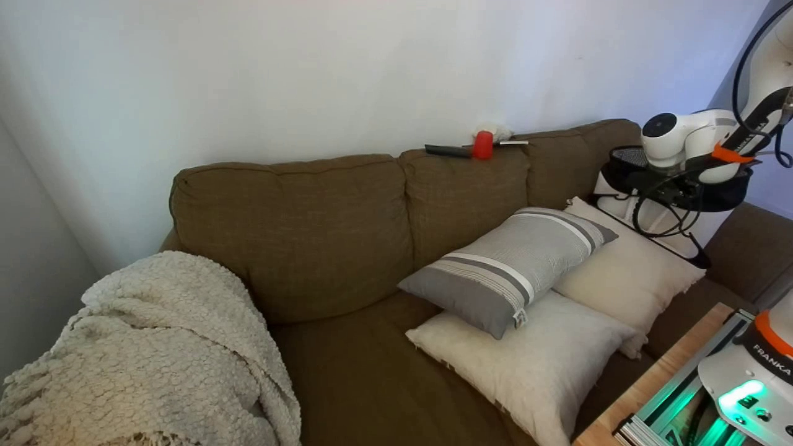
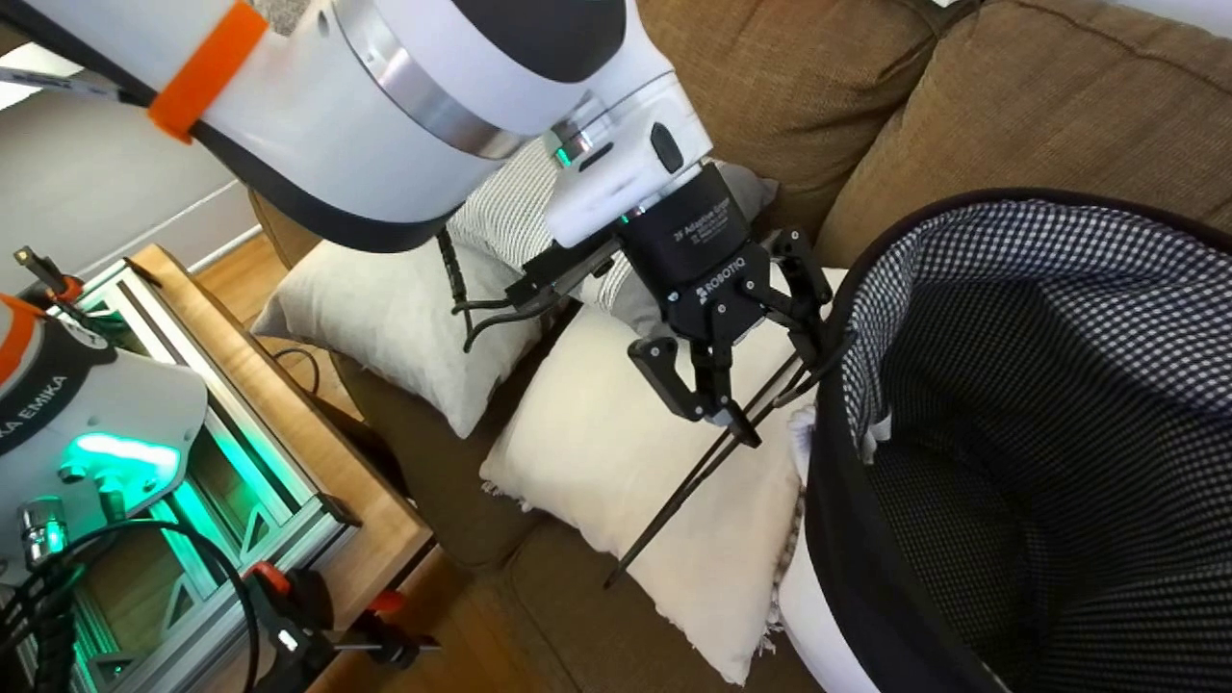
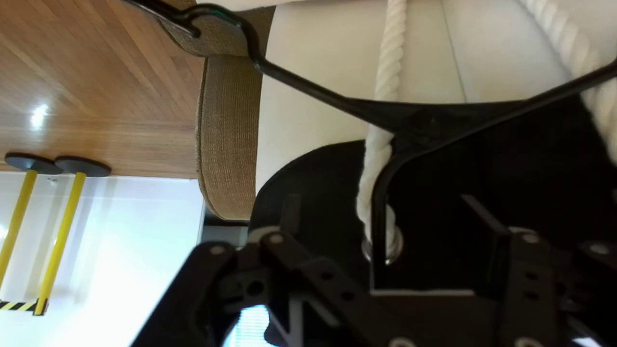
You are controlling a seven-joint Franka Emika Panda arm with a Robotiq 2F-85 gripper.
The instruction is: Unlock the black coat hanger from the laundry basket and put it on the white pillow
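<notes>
The black coat hanger (image 3: 424, 123) hangs against the outside of the laundry basket (image 3: 313, 178) in the wrist view. Its hook stem runs between my gripper's fingers; the hook's end is hidden. My gripper (image 3: 385, 212) is open, fingers apart on both sides of the stem. In an exterior view my gripper (image 2: 791, 385) is at the basket's dark rim (image 2: 857, 539), and the hanger (image 2: 664, 515) slants down above a white pillow (image 2: 597, 404). In an exterior view the hanger (image 1: 697, 257) shows in front of the basket (image 1: 731, 193), over the white pillow (image 1: 632, 272).
White ropes (image 3: 390, 62) hang on the basket behind the hanger. A grey striped pillow (image 1: 514, 260) and another white pillow (image 1: 539, 365) lie on the brown sofa (image 1: 297, 229). The robot's base stands on a wooden table (image 2: 385, 520). A fluffy blanket (image 1: 167, 347) covers the sofa's far end.
</notes>
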